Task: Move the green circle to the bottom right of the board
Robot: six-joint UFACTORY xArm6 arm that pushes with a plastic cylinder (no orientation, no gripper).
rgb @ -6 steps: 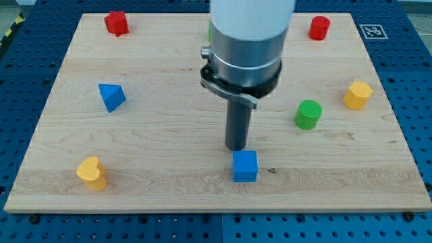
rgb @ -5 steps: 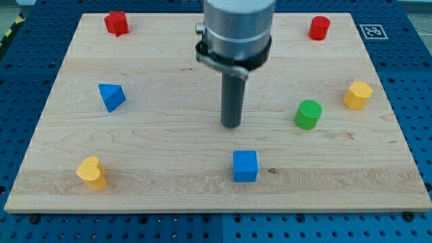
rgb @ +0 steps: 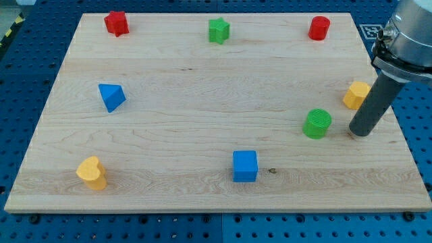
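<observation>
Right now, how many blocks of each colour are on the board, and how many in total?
Red: 2, star-like block and cylinder
Green: 2, star and circle
Blue: 2, triangle and cube
Yellow: 2, heart and the block beside my tip
Total: 8

All items lie on the board (rgb: 202,81), with positions referenced to the green circle (rgb: 316,124). My tip (rgb: 360,132) stands just to its right in the view, apart from it. The yellow block (rgb: 354,94) sits up and to its right, partly behind the rod. The red cylinder (rgb: 318,28) lies well above it. The green star (rgb: 218,30) lies above and to its left, the red block (rgb: 116,23) farther left at the top. The blue triangle (rgb: 111,96) lies far left. The blue cube (rgb: 245,166) lies below-left, the yellow heart (rgb: 91,173) far below-left.
</observation>
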